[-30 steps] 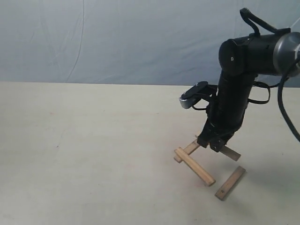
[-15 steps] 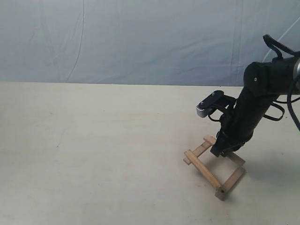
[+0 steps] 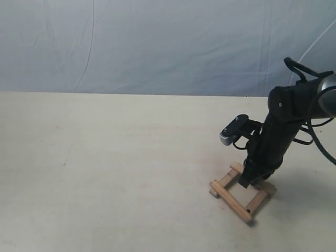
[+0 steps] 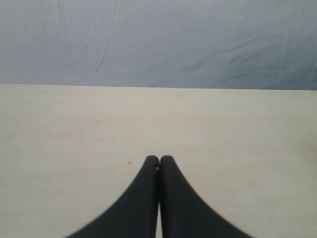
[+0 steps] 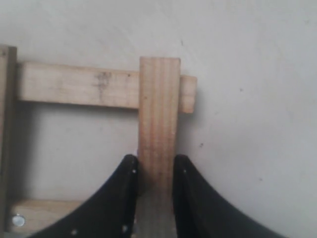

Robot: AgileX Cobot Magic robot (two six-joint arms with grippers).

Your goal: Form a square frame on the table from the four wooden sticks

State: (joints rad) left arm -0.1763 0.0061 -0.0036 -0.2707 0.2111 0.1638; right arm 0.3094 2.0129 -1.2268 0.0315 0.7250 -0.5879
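Closing the last side of the square frame [image 3: 229, 200] on the table [image 3: 105, 173], toward the right of the exterior view, with all four strips gathered into a small outline under the arm. Gripping one side of three joined sticks in the right gripper [image 5: 156, 162], narrowly set, one pad against each long edge. Holding it flat across the end of a crosspiece [image 5: 79, 88], overlapping near the corner with a short stub poking beyond. Judging the task nearly done: only a release and a clean exit to go. Before letting go, check the held piece for squareness against the crosspiece, and look for contact with the opposite piece [image 5: 44, 215] down by the pads; cannot tell whether seated there, with the black fingers [image 5: 119, 198] hiding most of that overlap. Press down lightly, then open slowly and only slightly, to avoid dragging the strip sideways with either pad. Lift straight up with no twist, treating such light strips as likely to slide at the slightest nudge and skew the neighbouring corners. Steer clear of the remaining side [image 5: 5, 124] at the far edge of the outline. Leave the left gripper [image 4: 159, 159] out of it: pressed together on nothing, tips touching, above bare table with no stick in sight.
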